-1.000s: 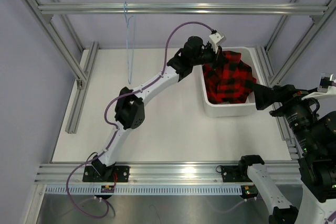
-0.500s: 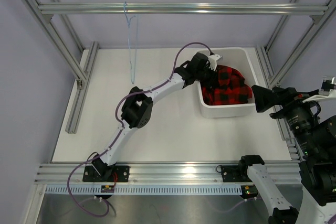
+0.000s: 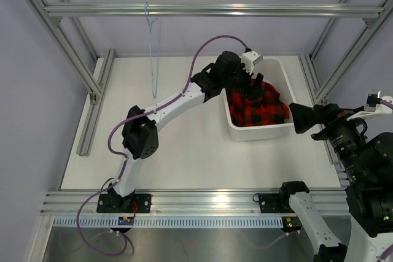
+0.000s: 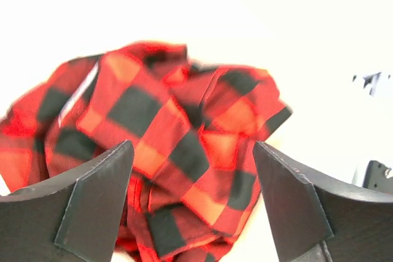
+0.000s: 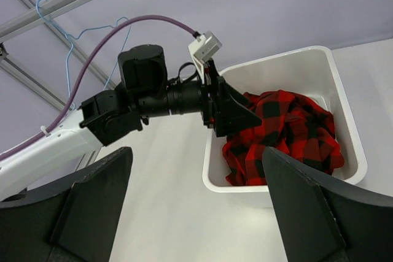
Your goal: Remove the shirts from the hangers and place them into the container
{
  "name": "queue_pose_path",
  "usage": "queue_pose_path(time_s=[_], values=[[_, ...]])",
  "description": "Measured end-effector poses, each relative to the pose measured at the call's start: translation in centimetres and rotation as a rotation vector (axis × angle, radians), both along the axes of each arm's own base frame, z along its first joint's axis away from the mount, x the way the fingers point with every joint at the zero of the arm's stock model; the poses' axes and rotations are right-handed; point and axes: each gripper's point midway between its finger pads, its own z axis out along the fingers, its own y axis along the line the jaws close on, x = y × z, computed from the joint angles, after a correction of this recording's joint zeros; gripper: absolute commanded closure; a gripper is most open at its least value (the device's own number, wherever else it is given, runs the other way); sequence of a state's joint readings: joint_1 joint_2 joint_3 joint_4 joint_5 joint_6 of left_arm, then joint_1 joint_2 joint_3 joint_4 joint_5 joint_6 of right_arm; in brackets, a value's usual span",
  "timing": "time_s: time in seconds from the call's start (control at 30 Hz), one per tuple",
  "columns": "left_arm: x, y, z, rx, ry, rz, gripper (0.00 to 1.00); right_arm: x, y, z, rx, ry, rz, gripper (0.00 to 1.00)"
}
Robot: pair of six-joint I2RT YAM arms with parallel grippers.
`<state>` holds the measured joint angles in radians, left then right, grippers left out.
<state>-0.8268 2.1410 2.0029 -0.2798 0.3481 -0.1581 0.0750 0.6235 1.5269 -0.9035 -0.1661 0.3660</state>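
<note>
You're working in a robotics lab cell, not a home. A cage of grey slotted aluminium frame bars [image 3: 209, 10] boxes in a bare white flat tabletop [image 3: 184, 145]. Plain pale-violet wall panels [image 3: 31, 121] close it off. The black arm-base mounts [image 3: 123, 202] (a purple cable [image 3: 212, 44] trails from one) are bolted to the ribbed silver near rail [image 3: 202, 199].

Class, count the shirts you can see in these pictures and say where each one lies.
1. The red-and-black plaid shirt lies crumpled inside the white tub on the right side of the table. Another shirt could be hidden beneath it.
</note>
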Motion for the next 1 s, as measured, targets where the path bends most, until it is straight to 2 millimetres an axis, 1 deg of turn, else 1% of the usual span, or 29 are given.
queue_pose_path(time_s=[0.03, 0.07, 0.13, 0.2, 0.27, 0.33, 0.4, 0.43, 0.5, 0.57, 0.6, 0.63, 0.7, 0.73, 0.77, 0.83, 0.93, 1.0], values=[[0.0, -0.3, 0.9, -0.014, -0.019, -0.006, 0.11, -0.1, 0.0, 0.0, 0.0, -0.001, 0.003, 0.04], [-0.1, -0.5, 1.5, -0.022, -0.033, -0.014, 0.11, -0.2, 0.1, 0.0, 0.001, -0.003, 0.005, 0.04], [-0.6, -0.7, 2.1, -0.023, -0.05, -0.02, 0.11, -0.4, 0.1, 0.0, 0.001, -0.006, 0.01, 0.03], [-1.1, -0.4, 1.7, -0.005, -0.058, -0.01, 0.09, -0.4, 0.2, -0.1, 0.0, -0.005, 0.011, 0.03], [-2.2, 0.8, 0.8, 0.044, -0.058, 0.027, 0.09, -0.1, 0.2, -0.8, -0.002, 0.013, 0.012, 0.02], [-3.6, 2.4, 0.1, 0.103, -0.069, 0.088, 0.08, 0.5, 0.2, -2.1, -0.007, 0.047, 0.012, 0.0], [-5.9, 5.0, 0.3, 0.164, -0.092, 0.163, 0.07, 1.4, 0.3, -4.1, -0.015, 0.107, 0.011, 0.0], [-7.2, 6.2, 0.9, 0.179, -0.111, 0.195, 0.07, 1.9, 0.3, -5.4, -0.018, 0.145, 0.011, 0.01], [-9.9, 9.2, 3.1, 0.183, -0.15, 0.275, 0.01, 3.0, 0.4, -7.7, -0.024, 0.212, 0.012, 0.01], [-12.4, 12.0, 6.1, 0.145, -0.185, 0.353, 0.01, 4.0, 0.5, -10.0, -0.028, 0.276, 0.017, 0.0], [-13.6, 13.7, 8.0, 0.105, -0.196, 0.4, 0.01, 4.5, 0.7, -11.4, -0.029, 0.311, 0.023, 0.01], [-14.4, 15.2, 9.2, 0.069, -0.196, 0.446, 0.01, 4.9, 0.8, -12.6, -0.029, 0.342, 0.031, 0.01], [-15.4, 18.5, 10.7, 0.008, -0.183, 0.537, 0.01, 5.4, 1.2, -14.8, -0.027, 0.395, 0.051, 0.01], [-16.0, 20.2, 10.7, -0.016, -0.171, 0.58, 0.01, 5.6, 1.5, -15.5, -0.024, 0.412, 0.064, 0.01], [-16.5, 21.7, 10.3, -0.029, -0.162, 0.616, 0.01, 5.8, 1.7, -16.2, -0.022, 0.424, 0.073, 0.01], [-17.4, 24.6, 8.5, -0.033, -0.143, 0.673, 0.01, 6.0, 2.1, -16.9, -0.015, 0.435, 0.1, 0.0], [-18.4, 27.4, 5.6, -0.014, -0.122, 0.712, 0.01, 6.2, 2.9, -16.9, -0.007, 0.418, 0.14, 0.01], [-18.8, 28.9, 4.3, -0.007, -0.112, 0.735, 0.01, 6.4, 3.3, -16.3, -0.001, 0.391, 0.165, 0.01]])
